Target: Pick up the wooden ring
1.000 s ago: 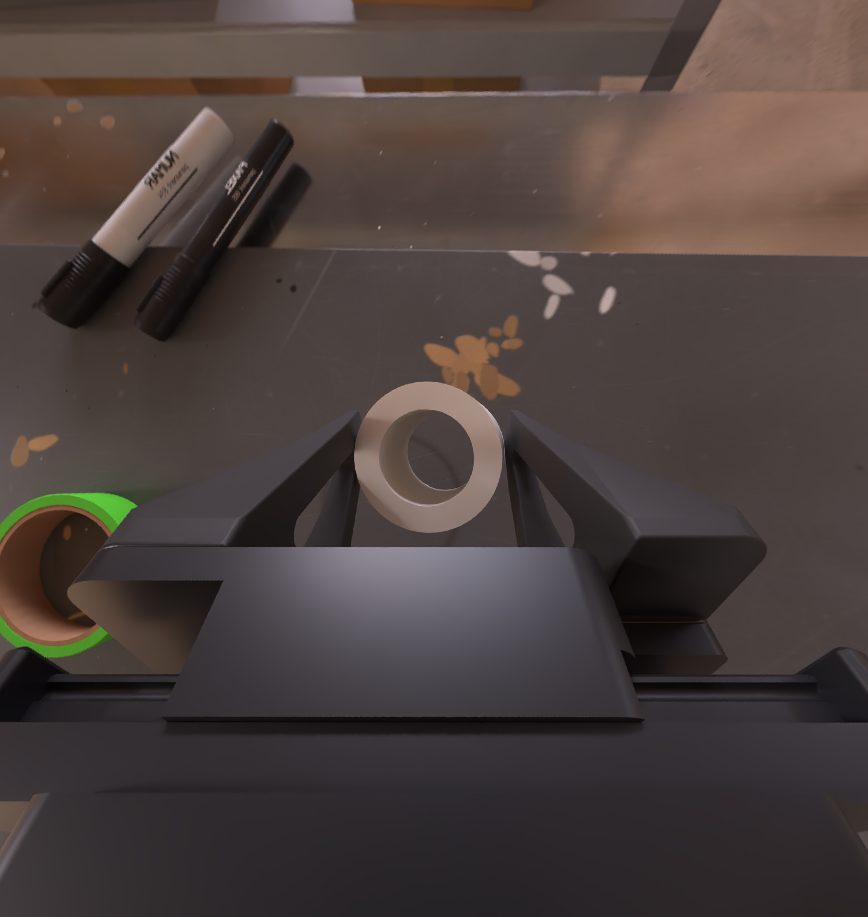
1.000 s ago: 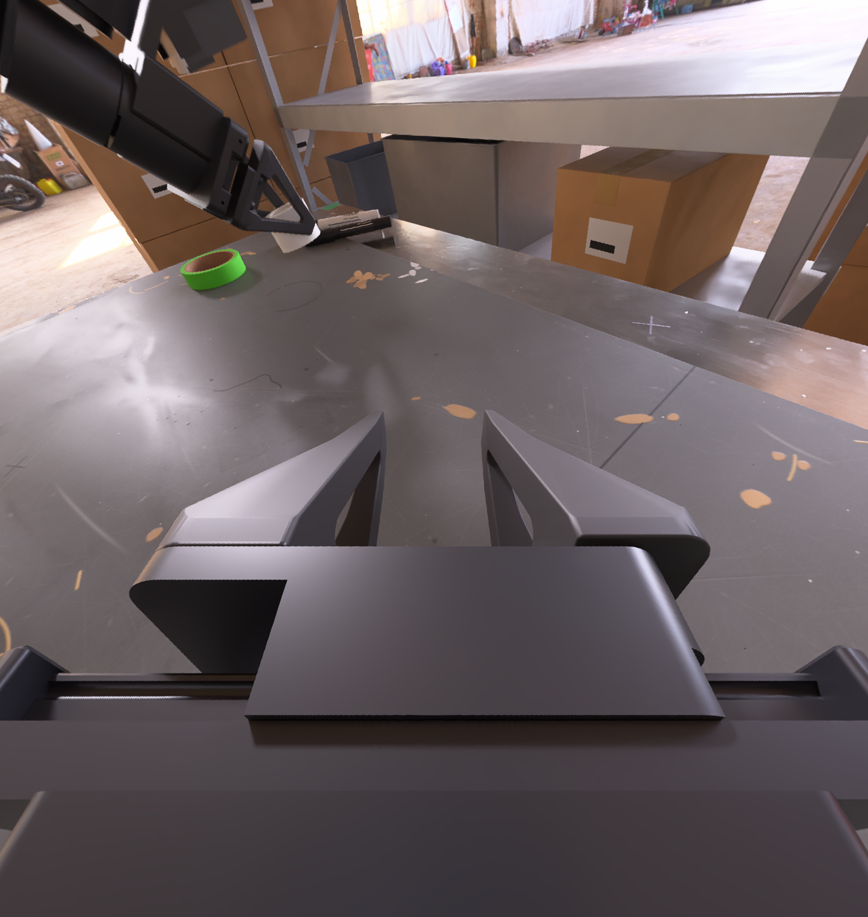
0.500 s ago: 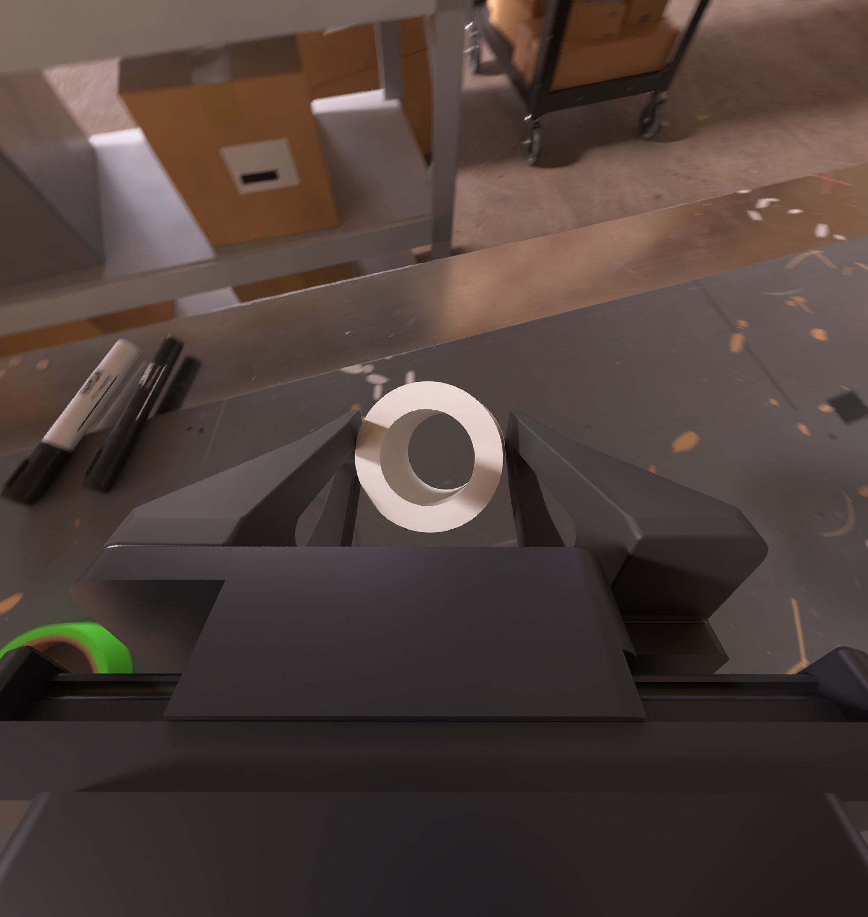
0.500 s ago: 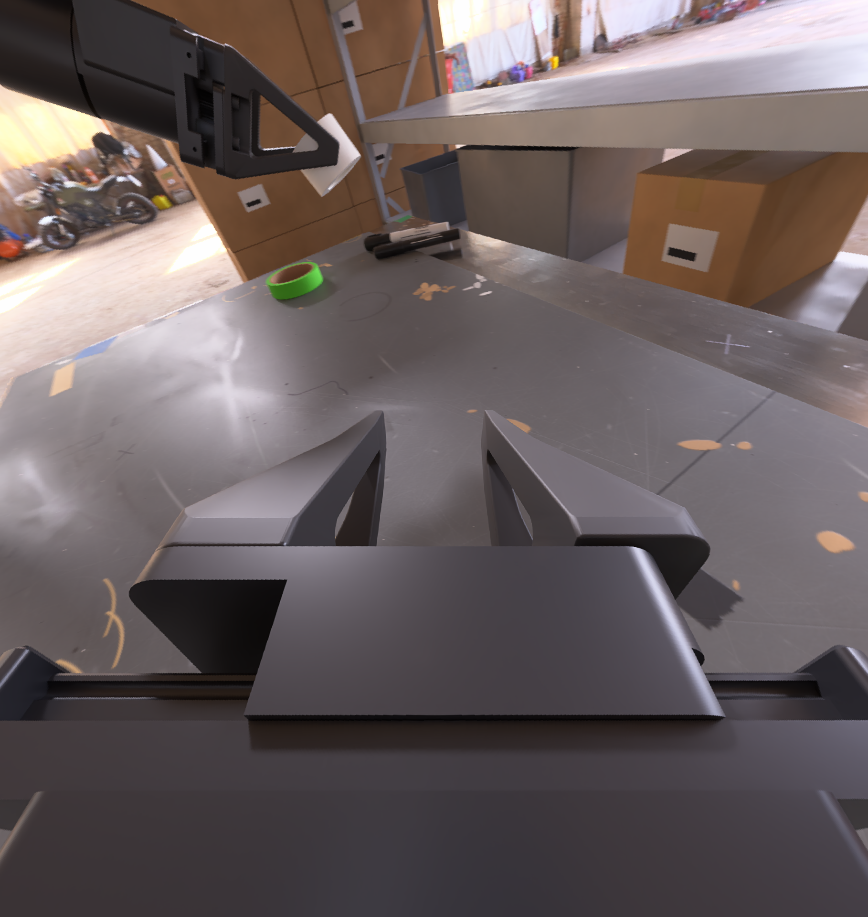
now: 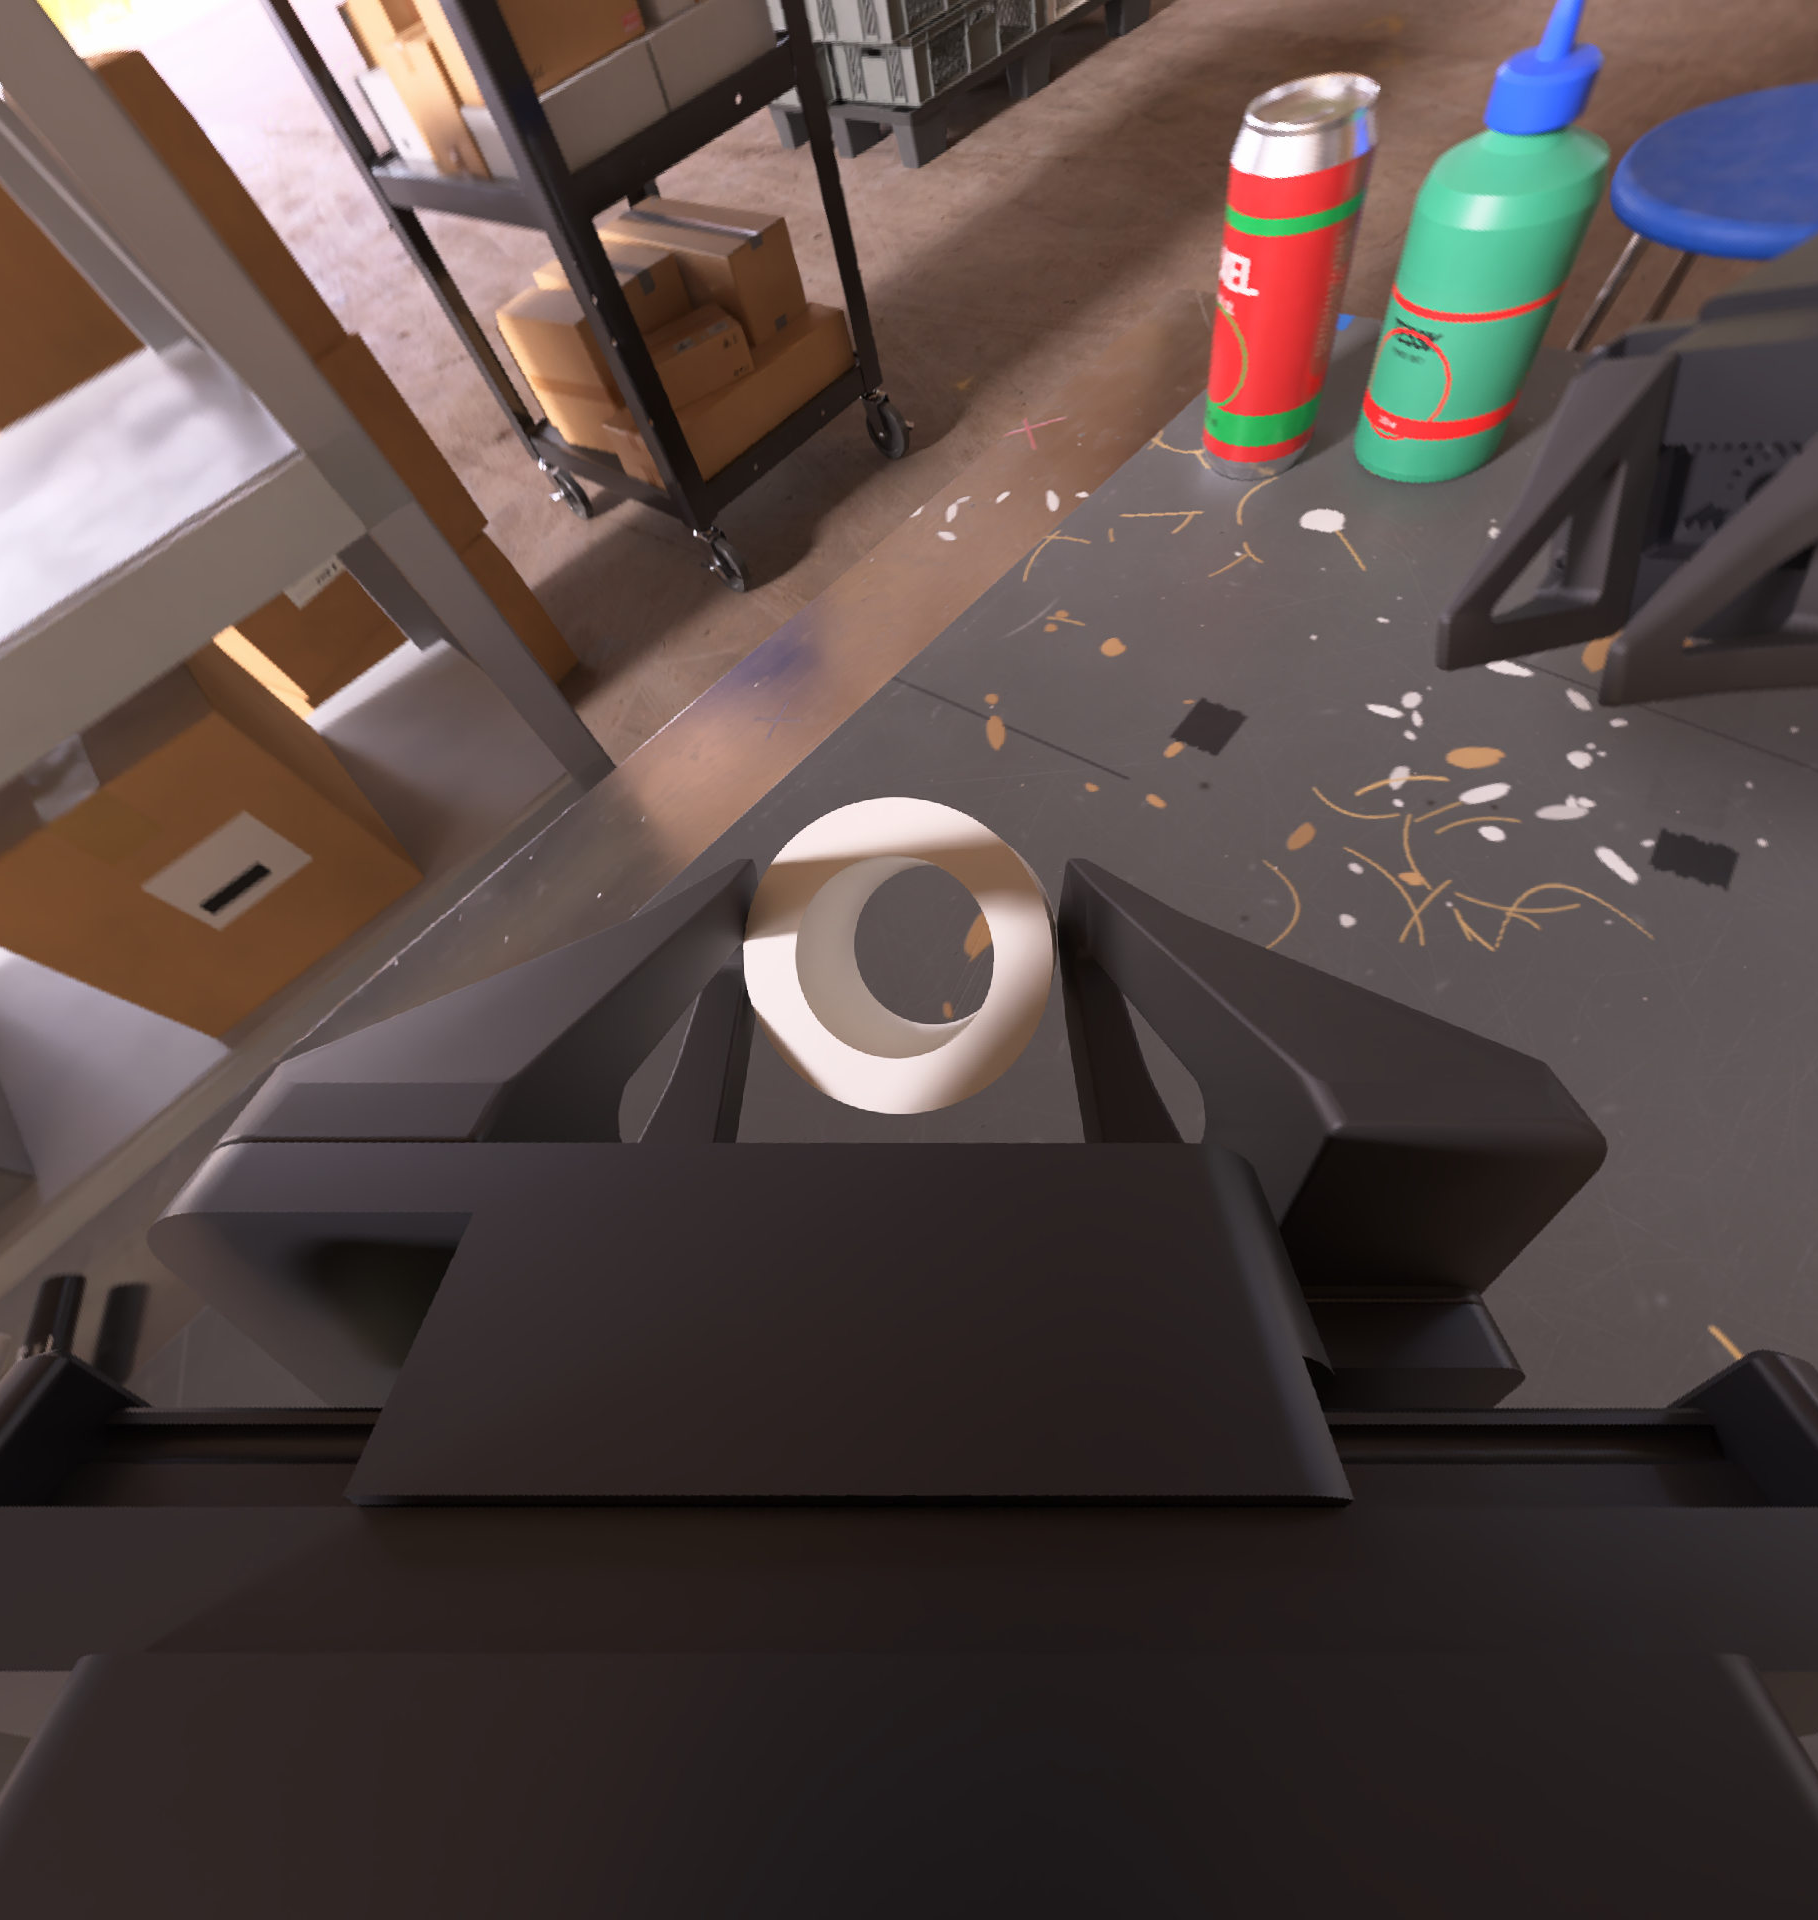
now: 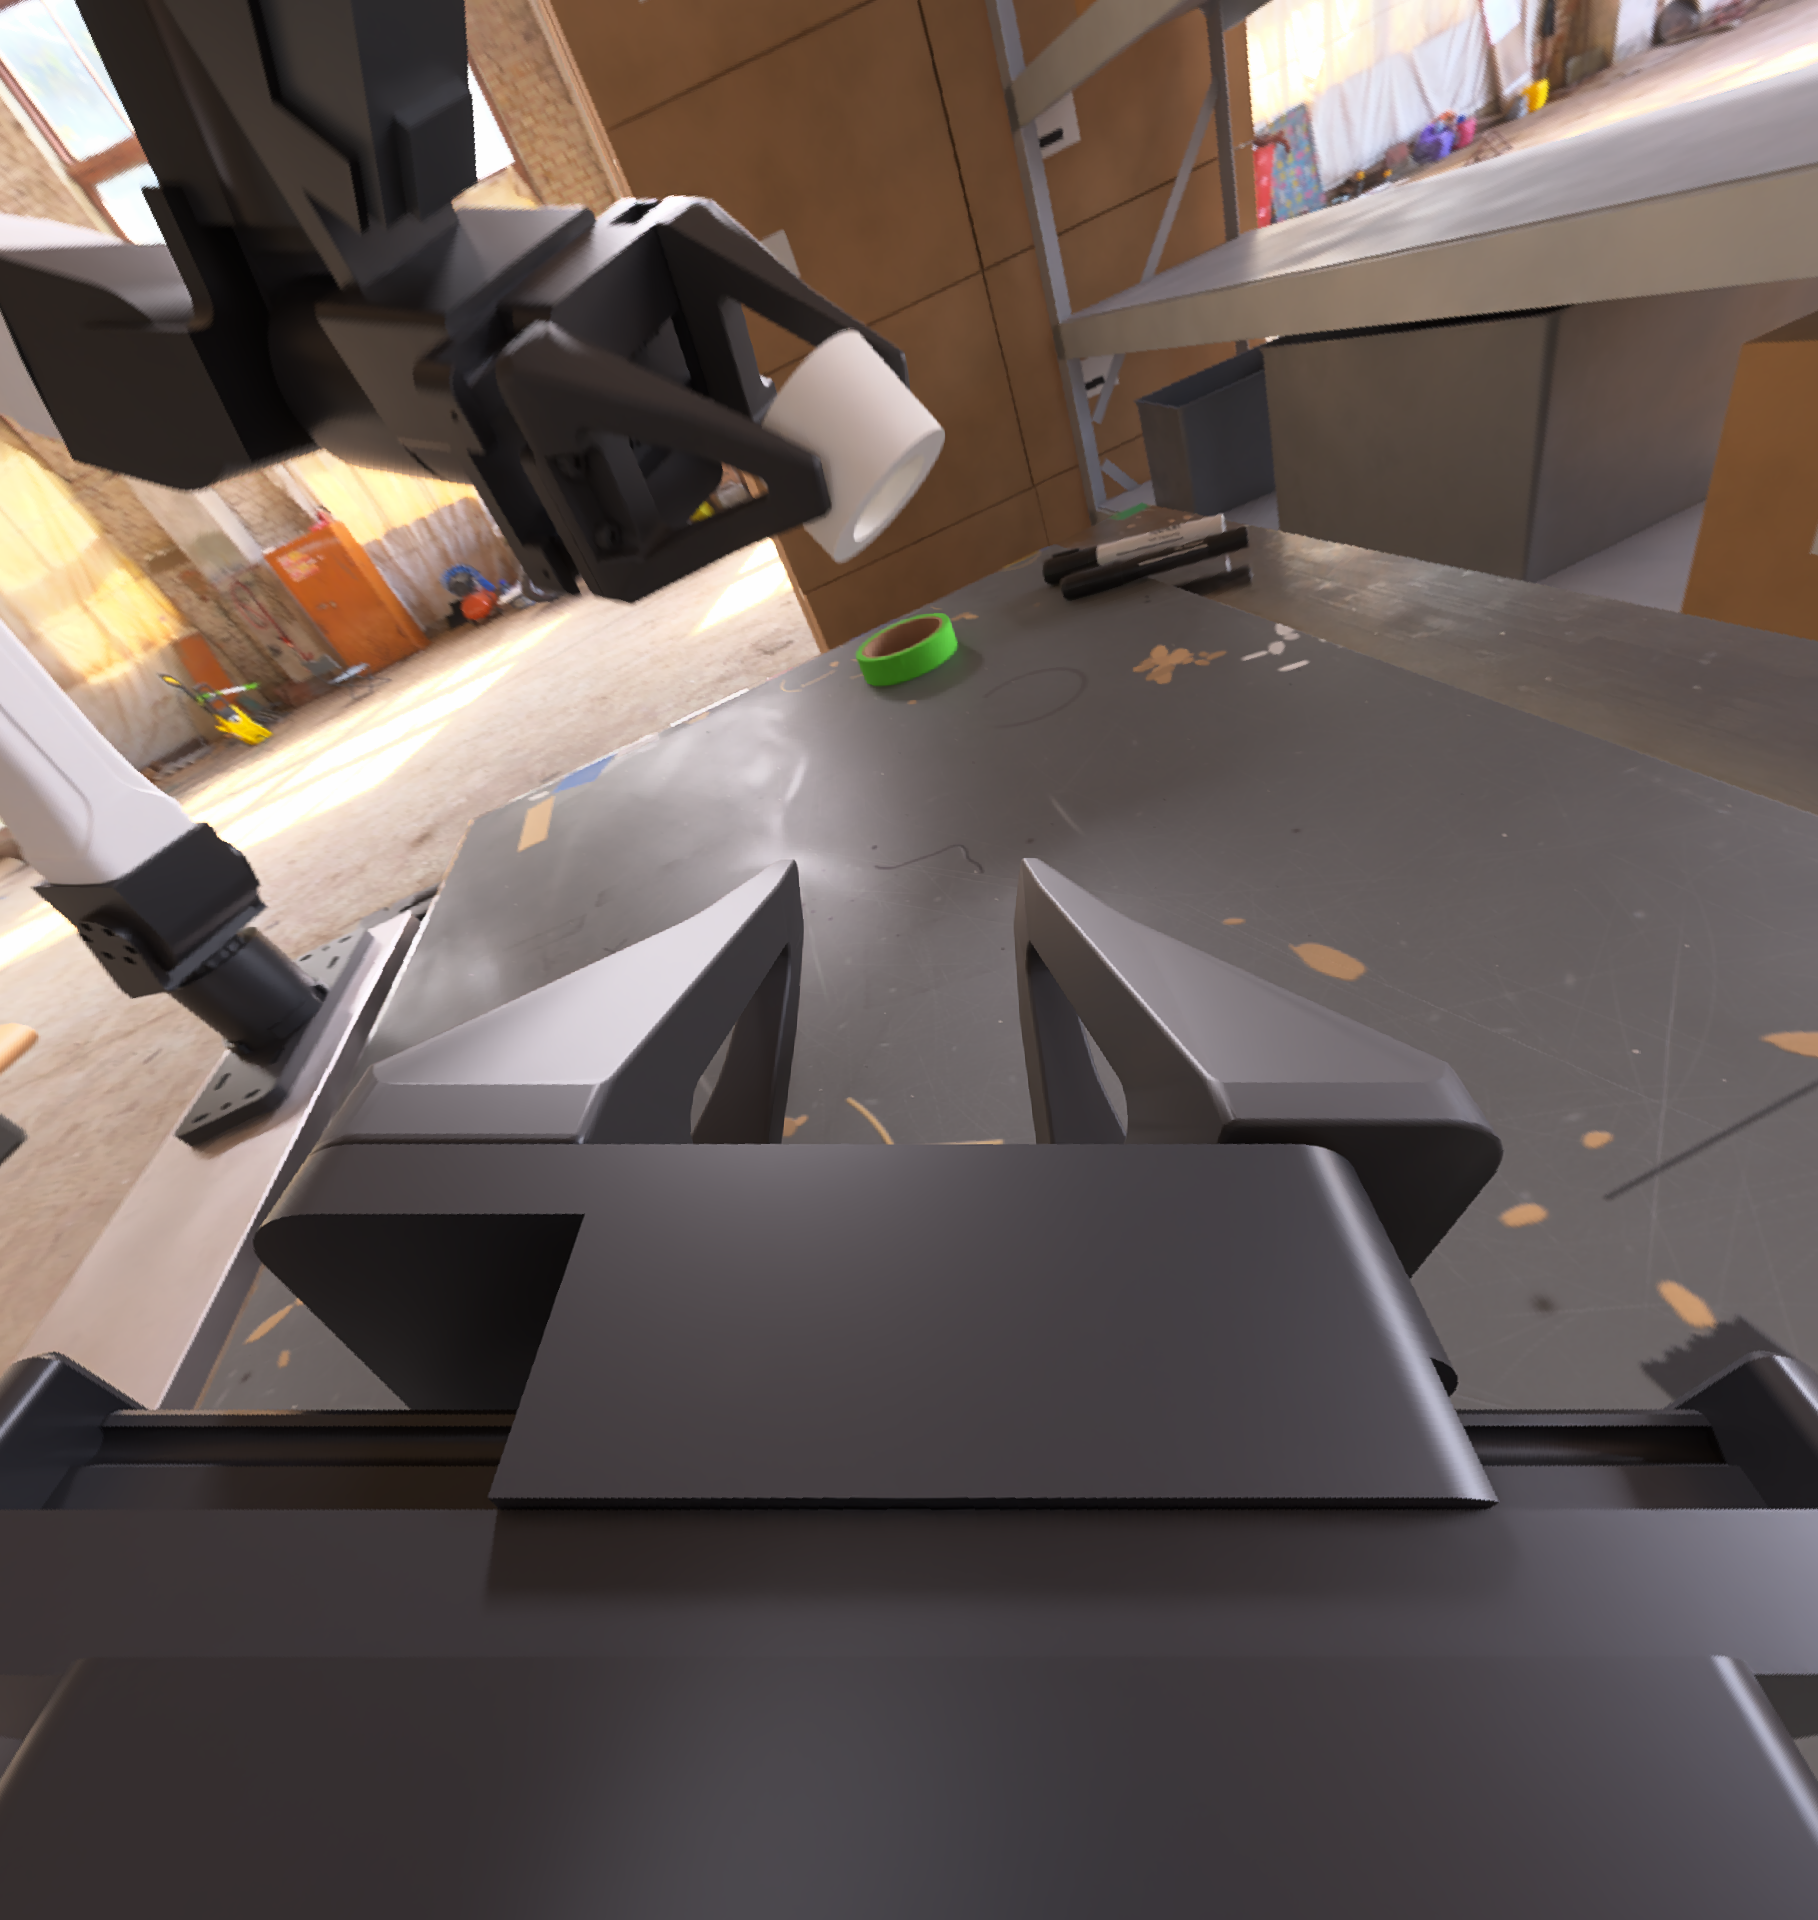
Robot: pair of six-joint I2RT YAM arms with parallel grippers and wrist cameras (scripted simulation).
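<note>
- Ring (image 5: pixel 900 956) sits clamped between the two fingers of the left gripper (image 5: pixel 903 940), one finger against each side of its outer wall, with its hole facing the camera.
- A second ago the same gripper hung low over the surface (image 5: pixel 1300 1039), with the two markers and the green tape roll close under it; now its view swings out over the floor, the shelves and a cart of boxes.
- The right wrist view confirms the rise: the left gripper (image 6: pixel 832 457) holds the ring (image 6: pixel 869 457) in the air, well above the green tape roll (image 6: pixel 907 648) and the markers (image 6: pixel 1144 556) lying on the surface.
- By my reading the pickup is essentially done; what is left is to keep the grip firm.
- The right gripper (image 6: pixel 910 883) holds nothing, its fingers narrowly parted, low over a bare patch of the surface.
- The ring is a short thick-walled tube, pale cream, matte and smooth, with no grain that I can make out; its curved wall gives the flat fingers little contact, so it may roll or slip.
- The surface is dark grey and scuffed, flecked with orange and white paint.
- A glossy red can (image 5: pixel 1284 281) and a green bottle (image 5: pixel 1466 281) with a blue nozzle stand upright at its far edge.
</note>
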